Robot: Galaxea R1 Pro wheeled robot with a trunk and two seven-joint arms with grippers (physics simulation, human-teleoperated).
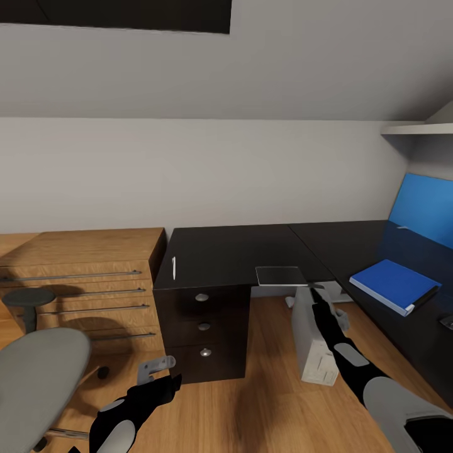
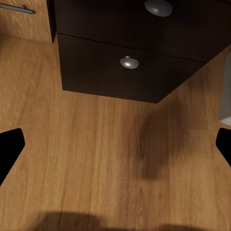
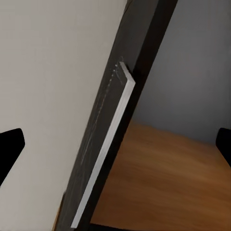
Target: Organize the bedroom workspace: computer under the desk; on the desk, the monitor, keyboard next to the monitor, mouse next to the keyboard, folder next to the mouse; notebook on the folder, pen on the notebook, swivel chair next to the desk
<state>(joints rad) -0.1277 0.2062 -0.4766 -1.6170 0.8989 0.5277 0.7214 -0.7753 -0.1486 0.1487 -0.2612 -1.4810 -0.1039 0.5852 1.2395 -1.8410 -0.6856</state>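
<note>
The swivel chair (image 1: pixel 38 377) is sitting at left as the left gripper (image 1: pixel 157 371) is hanging wide open before the desk (image 1: pixel 233 251), where pen (image 1: pixel 173 267), notebook (image 1: pixel 281 275) and folder (image 1: pixel 393 284) are lying, the wide-open right gripper (image 1: pixel 316 290) reaching just below the notebook.

No legible text, label, brand, number or sign on any surface here.
</note>
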